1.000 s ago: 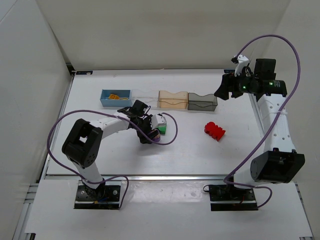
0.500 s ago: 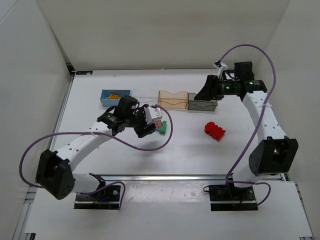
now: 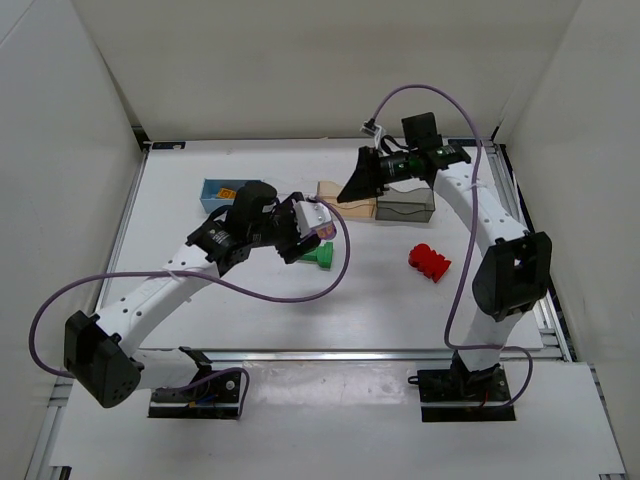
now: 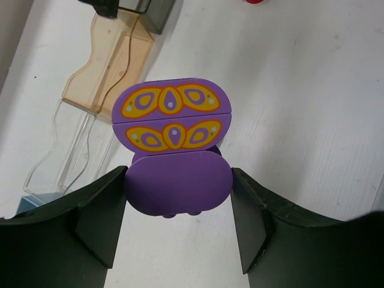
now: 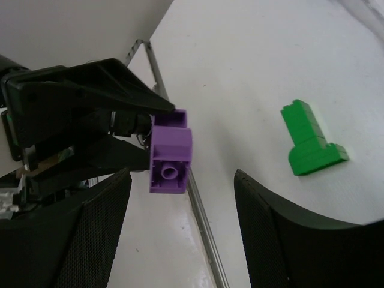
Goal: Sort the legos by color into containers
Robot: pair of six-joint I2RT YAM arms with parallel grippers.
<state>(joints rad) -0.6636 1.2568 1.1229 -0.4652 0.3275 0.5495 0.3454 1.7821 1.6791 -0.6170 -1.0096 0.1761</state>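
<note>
We are seeing the left gripper (image 4: 178, 175) pinching the purple lego (image 4: 173, 153) between its two fingers (image 4: 96, 222). The brick's printed face of orange and yellow petals is turning up toward the wrist camera. Just beside that gripper, on its near side, the green lego (image 3: 318, 255) is lying on the white counter (image 3: 380, 300). Well off to its right the red lego (image 3: 430, 261) is sitting alone.

Beyond the left gripper four containers are standing in one row. They are the blue container (image 3: 210, 200) with the yellow lego (image 3: 228, 192) lying inside it, the clear container (image 4: 60, 159), the orange container (image 4: 111, 69) and the grey container (image 3: 420, 212). We are counting four legos, one of each colour.

The right gripper (image 3: 352, 187) is hanging over the row by the orange container. Its fingers are spreading wide around nothing, and it is facing the left gripper. White walls (image 3: 300, 70) are closing in the counter on three sides.
</note>
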